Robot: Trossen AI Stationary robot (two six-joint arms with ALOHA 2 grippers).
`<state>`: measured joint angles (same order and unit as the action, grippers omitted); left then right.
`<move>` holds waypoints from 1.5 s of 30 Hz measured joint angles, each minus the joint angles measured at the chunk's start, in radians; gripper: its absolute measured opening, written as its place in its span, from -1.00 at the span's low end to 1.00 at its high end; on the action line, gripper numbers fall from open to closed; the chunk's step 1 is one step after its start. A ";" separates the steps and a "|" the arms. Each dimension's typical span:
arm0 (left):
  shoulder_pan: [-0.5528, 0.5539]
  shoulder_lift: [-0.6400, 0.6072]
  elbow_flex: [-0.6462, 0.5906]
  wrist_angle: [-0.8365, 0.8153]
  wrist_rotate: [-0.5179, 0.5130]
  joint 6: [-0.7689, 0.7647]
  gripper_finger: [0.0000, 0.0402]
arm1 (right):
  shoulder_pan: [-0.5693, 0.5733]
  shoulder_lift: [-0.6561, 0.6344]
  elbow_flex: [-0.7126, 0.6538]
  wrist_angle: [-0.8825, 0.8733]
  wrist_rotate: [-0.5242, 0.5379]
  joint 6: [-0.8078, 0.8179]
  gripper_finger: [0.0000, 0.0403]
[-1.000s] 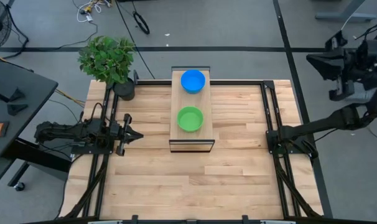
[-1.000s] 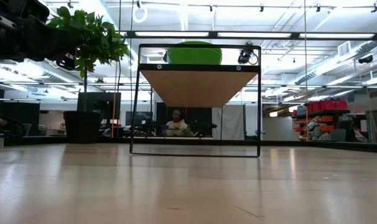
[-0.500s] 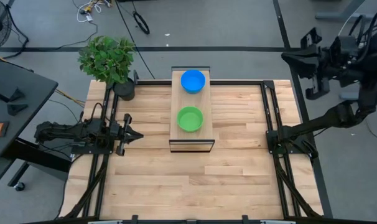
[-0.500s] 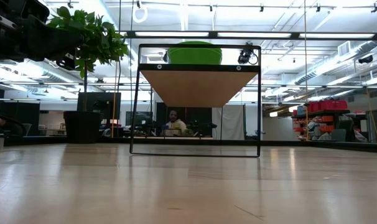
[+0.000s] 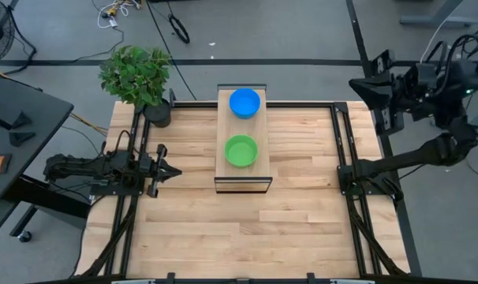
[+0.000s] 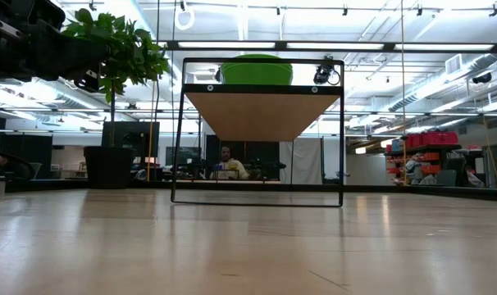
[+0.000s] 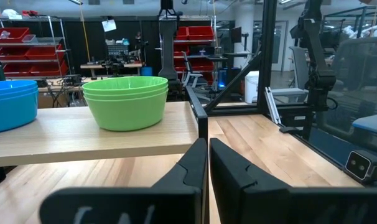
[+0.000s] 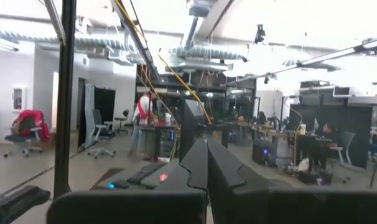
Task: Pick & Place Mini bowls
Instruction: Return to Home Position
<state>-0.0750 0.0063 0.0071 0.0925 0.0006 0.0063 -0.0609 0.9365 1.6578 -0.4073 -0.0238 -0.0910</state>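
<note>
A stack of green mini bowls (image 5: 240, 150) stands on a raised wooden shelf (image 5: 243, 177) at the table's middle. A stack of blue mini bowls (image 5: 244, 102) sits at the shelf's far end. Both stacks rest on their bases and also show in the left wrist view, green bowls (image 7: 125, 102) and blue bowls (image 7: 11, 104). My left gripper (image 5: 176, 171) lies level at the table's left side, shut and empty, pointing toward the shelf. My right gripper (image 5: 353, 85) hangs high over the table's far right corner, shut, with nothing in it.
A potted plant (image 5: 136, 75) stands at the far left corner. Black frame rails (image 5: 341, 142) run along both sides of the table. Bare wood (image 5: 239, 229) spreads across the near half. A person (image 6: 225, 160) sits in the room beyond the table.
My right gripper has swung from beyond the table's right edge toward the left, to above the far right corner, sinking a little. It stays shut. The bowls and my left arm have kept still.
</note>
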 joint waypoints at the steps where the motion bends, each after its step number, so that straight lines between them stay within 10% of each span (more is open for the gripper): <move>1: 0.000 0.000 0.000 0.000 0.000 0.000 -0.88 | 0.000 -0.012 -0.029 0.029 -0.008 0.000 -1.00; 45: 0.000 0.000 0.000 0.000 0.000 0.000 -0.89 | 0.023 -0.538 -1.185 0.856 -0.126 0.056 -1.00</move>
<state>-0.0753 0.0059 0.0071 0.0925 0.0010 0.0063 -0.0380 0.3988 0.4729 0.4490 -0.1497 -0.0345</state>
